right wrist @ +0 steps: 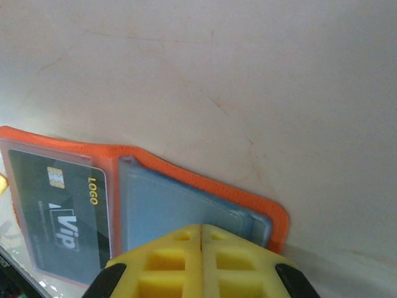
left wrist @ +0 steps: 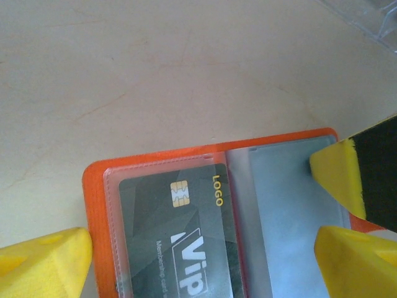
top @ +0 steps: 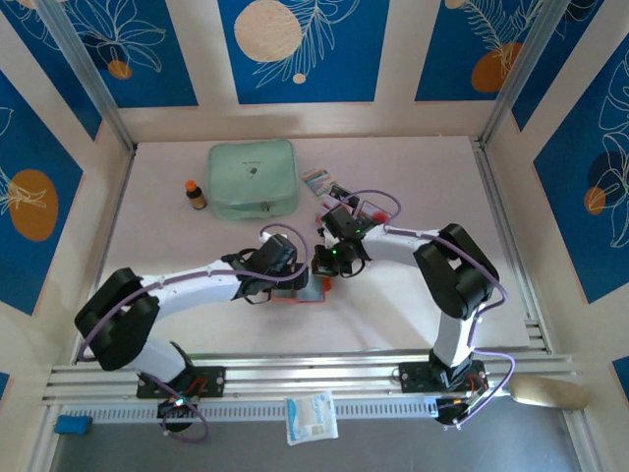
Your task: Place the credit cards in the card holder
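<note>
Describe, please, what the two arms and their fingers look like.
Both the left arm and the right arm have white links with black joints, and thin purple cables loop along them. The left fingers and right fingers are yellow blocks; the right ones show square recesses and black backing.

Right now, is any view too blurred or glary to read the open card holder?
Left wrist: card holder sharp, card lettering legible, little glare. Right wrist: holder readable, shut right pincer soft. Top external: evenly lit, holder largely hidden beneath the arms.
</note>
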{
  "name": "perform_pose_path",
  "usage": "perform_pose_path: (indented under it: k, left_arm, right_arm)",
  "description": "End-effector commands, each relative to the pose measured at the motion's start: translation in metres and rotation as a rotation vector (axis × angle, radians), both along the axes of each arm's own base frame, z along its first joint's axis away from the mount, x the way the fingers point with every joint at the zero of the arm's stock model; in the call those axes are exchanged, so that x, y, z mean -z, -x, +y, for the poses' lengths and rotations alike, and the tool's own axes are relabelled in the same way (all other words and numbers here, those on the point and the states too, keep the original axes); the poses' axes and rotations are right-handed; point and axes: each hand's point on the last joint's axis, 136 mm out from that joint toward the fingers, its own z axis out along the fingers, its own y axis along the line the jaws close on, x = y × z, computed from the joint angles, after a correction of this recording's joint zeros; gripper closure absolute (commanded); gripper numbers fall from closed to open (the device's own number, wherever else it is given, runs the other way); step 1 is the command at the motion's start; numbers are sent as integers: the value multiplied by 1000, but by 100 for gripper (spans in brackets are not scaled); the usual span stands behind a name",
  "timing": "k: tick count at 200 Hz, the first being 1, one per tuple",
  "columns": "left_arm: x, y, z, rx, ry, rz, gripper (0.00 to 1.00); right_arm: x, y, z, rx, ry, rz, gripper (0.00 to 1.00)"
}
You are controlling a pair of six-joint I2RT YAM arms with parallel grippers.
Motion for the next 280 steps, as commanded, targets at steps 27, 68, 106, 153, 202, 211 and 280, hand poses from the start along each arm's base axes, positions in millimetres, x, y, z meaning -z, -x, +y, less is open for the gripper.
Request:
perform_pose_path:
  k: [27,68,106,153,202,211,280]
  left_arm:
    - [16,3,8,10,-64,-2,8]
    - [30,6,17,10,-119,11,8]
    - [36,6,20,11,-132,14,8]
    - [34,6,19,9,-122,6,7]
    - [19,3,13,12,-66,-39,6]
    - [19,2,12,17,-63,-39,6]
    - [39,8,19,11,-107,0,7]
  right_arm:
    - [9,7,12,-11,-45,65,100]
    - [10,6,14,-3,-64,79,100]
    - [12,6,19,-3,-79,91,100]
    - [13,7,20,-4,-78,96,100]
    - [15,8,19,-2,-74,100,100]
    - [15,8,19,-2,-73,101,100]
    - [12,6,23,-3,-83,97,100]
